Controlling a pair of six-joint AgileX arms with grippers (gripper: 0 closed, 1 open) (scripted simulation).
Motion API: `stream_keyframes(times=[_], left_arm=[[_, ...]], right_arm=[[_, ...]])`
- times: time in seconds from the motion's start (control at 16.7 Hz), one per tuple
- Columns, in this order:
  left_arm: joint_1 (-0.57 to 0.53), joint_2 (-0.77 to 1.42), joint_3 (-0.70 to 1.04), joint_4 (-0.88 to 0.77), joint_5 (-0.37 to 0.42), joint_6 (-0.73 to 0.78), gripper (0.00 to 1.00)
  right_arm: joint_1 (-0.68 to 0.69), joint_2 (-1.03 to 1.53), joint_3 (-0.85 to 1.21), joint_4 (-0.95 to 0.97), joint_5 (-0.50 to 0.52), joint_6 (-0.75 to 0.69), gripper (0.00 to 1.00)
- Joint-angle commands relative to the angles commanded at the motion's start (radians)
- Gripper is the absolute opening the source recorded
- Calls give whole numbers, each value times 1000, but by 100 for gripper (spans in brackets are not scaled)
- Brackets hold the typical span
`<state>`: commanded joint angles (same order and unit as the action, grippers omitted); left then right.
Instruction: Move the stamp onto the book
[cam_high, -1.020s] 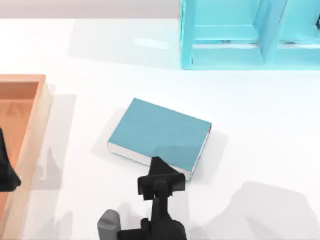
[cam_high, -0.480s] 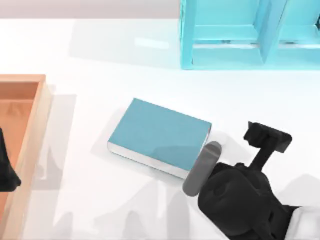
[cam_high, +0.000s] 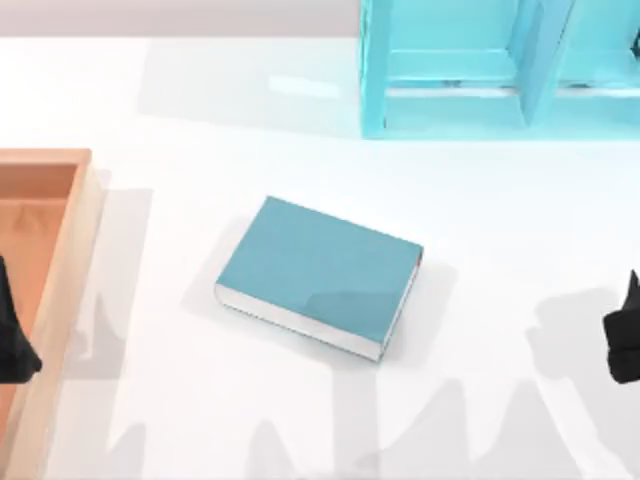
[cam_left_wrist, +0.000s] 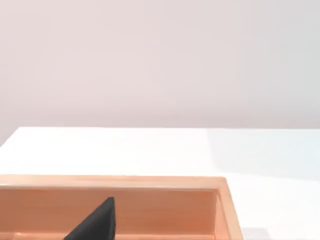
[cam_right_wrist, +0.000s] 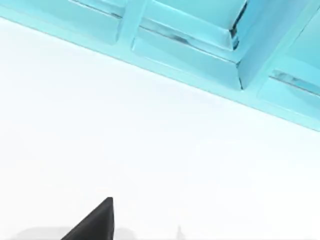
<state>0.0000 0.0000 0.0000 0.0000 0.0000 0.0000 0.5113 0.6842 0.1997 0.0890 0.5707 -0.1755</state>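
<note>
**Teal book alone at the middle of the bench, both arms at the edges**

The book (cam_high: 320, 277) lay flat near the middle of the white bench (cam_high: 200, 110), turned at a slant, its plain teal cover facing up and its white page edges showing along the side toward the near edge. Nothing stood on its cover. The stamp could not be found on the bench or on the book, so its place could not be told.

Well apart from the book, a light-blue shelf unit (cam_high: 500, 65) stood at the far edge toward the right corner, its compartments open to the camera; the right wrist view looked across bare bench at its frame (cam_right_wrist: 200, 55). A wooden tray (cam_high: 60, 250) sat along the left edge.

The left tool (cam_high: 12, 345) hung over the tray at the left edge; one dark fingertip (cam_left_wrist: 97, 222) showed against the tray's inner wall (cam_left_wrist: 165, 210). The right tool (cam_high: 625, 340) sat at the right edge. Whether either tool was spread or pressed together could not be told.
</note>
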Motion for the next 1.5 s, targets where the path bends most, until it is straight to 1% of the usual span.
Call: stream_keyframes(times=[0.18,0.3,0.42,0.54,0.66,1.02,1.14,1.32,1.5], left_arm=[[0,0,0,0,0,0,100],[0,0,0,0,0,0,100],[0,0,0,0,0,0,100],[0,0,0,0,0,0,100],[0,0,0,0,0,0,100],[0,0,0,0,0,0,100],[8,32,27,-31,-2,6,100],[36,160,143,-150,-7,30,100],[75,383,354,-330,-11,68,100]], right_arm=[[-178,-312,-41,-9,-230,82,100],[-304,-467,-82,-21,-369,115,100],[-408,-580,-125,-41,-473,133,100],[-476,-651,-165,-66,-539,153,100],[-508,-681,-196,-86,-568,173,100],[-511,-684,-200,-89,-571,175,100],[-511,-684,-200,-89,-571,175,100],[-511,-684,-200,-89,-571,175,100],[-511,-684,-200,-89,-571,175,100]])
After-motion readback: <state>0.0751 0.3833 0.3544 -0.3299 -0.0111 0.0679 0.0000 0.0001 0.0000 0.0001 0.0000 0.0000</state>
